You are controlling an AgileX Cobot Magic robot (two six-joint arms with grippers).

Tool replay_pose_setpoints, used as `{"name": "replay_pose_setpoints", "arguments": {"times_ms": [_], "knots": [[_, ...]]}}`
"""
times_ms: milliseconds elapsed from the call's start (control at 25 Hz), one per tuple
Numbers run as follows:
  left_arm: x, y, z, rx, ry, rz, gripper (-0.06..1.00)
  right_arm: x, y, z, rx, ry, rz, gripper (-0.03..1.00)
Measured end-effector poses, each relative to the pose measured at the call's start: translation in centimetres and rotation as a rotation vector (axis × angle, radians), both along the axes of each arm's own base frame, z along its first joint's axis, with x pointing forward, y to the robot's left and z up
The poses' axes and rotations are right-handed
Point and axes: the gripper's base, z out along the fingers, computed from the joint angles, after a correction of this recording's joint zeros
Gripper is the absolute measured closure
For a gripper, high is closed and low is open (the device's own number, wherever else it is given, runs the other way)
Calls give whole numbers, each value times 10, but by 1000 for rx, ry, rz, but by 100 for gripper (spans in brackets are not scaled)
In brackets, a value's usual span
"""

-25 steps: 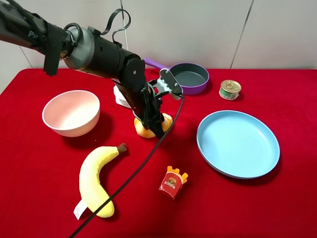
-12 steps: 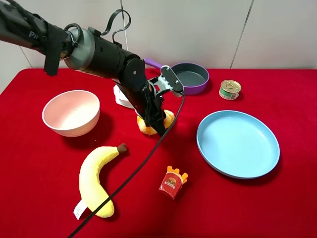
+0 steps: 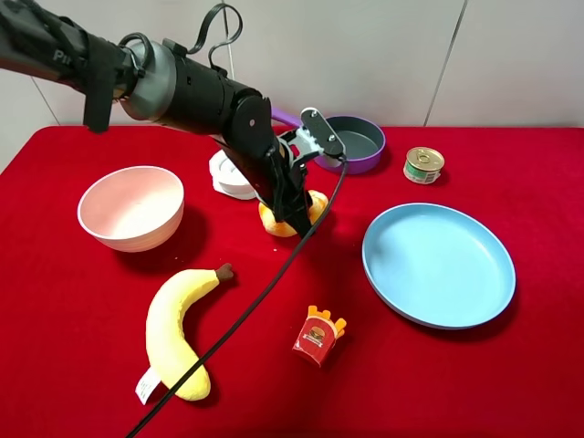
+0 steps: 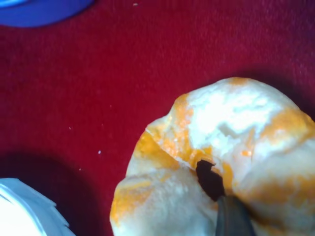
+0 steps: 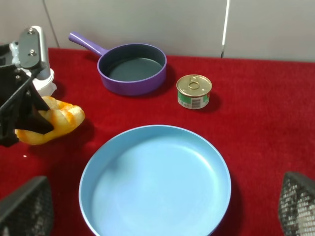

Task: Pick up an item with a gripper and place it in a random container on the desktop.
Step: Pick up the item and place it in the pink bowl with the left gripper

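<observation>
The bread roll (image 3: 272, 220), golden-orange with cream segments, hangs in my left gripper (image 3: 294, 213), whose jaws are shut on it, just above the red cloth. In the left wrist view the roll (image 4: 221, 132) fills the lower right of the frame with one black fingertip (image 4: 209, 179) pressed into it. The right wrist view shows the roll (image 5: 59, 120) held by the left gripper (image 5: 19, 110). The pale pink bowl (image 3: 130, 239) stands empty to the left of the roll, apart from it. My right gripper (image 5: 162, 216) is open and empty in front of the blue plate.
A large blue plate (image 3: 438, 265) lies at the right, a purple pan (image 3: 351, 141) and a tin can (image 3: 424, 164) at the back. A plush banana (image 3: 178, 333) and a fries packet (image 3: 318, 338) lie in front. A white object (image 3: 228, 173) sits behind the left arm.
My left gripper has risen and shifted slightly back and right, carrying the bread roll off the cloth. Nothing else has moved.
</observation>
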Motion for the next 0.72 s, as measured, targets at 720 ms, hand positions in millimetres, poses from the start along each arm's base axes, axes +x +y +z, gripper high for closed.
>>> {"name": "replay_pose_setpoints", "arguments": {"times_ms": [720], "knots": [[-20,-11,51,-97,15,37,63,0,0,0,0,0,0,27]]}}
